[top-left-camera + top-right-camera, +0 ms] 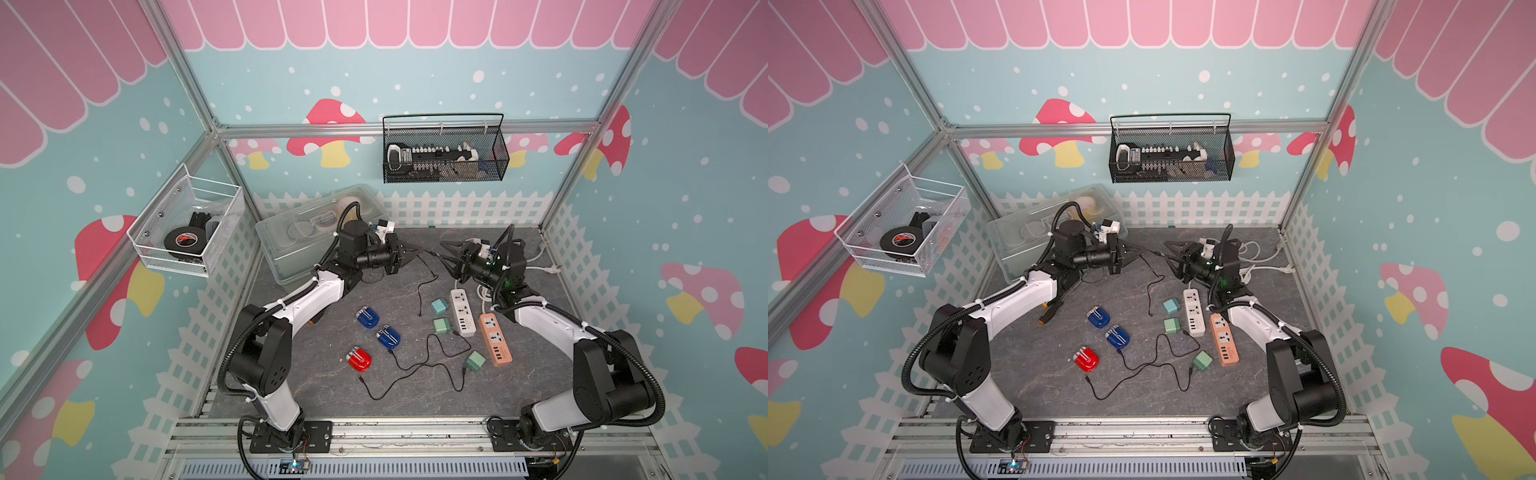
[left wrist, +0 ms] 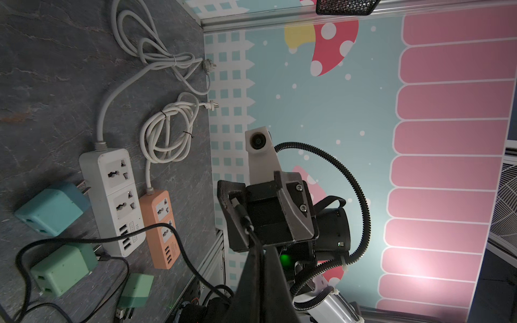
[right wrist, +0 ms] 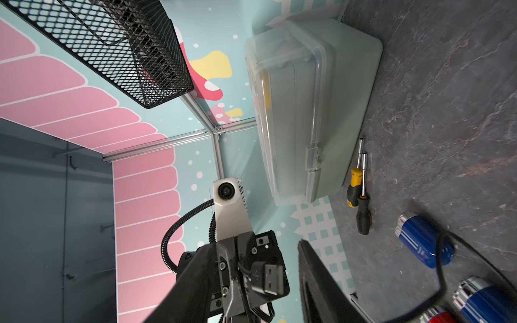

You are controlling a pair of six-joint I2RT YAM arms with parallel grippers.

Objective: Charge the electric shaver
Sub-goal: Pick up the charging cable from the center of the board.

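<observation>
While the left gripper [image 1: 415,252], just above centre in both top views, is clamped tight on the cord just behind the USB plug [image 3: 269,279] of a black cable [image 1: 428,282], the right gripper [image 1: 444,251] faces it. Its jaws stand apart on either side of that plug and grip nothing.

I judge this a handover, and the risk lies there. If the left lets go before the right has closed squarely, the plug may twist or drop. A pinch by the right on the cord rather than the metal shell would leave it skewed for a socket. The cable's far end lies loose near the teal adapter [image 1: 439,306], so a brisk pull could drag it through the other loops.

Counted from left to right across the lower centre:
- **Shavers:** three, all on the mat and well apart from both grippers: one red shaver [image 1: 359,359] and two blue shavers [image 1: 368,318] [image 1: 388,337].
- **Loose cables** [image 1: 415,368]: their loops cross, so I cannot count them.
- **Adapters:** three, the teal one and two green adapters [image 1: 441,325] [image 1: 475,361].
- **Power strips:** two, a white strip [image 1: 463,311] and an orange strip [image 1: 494,338].
</observation>
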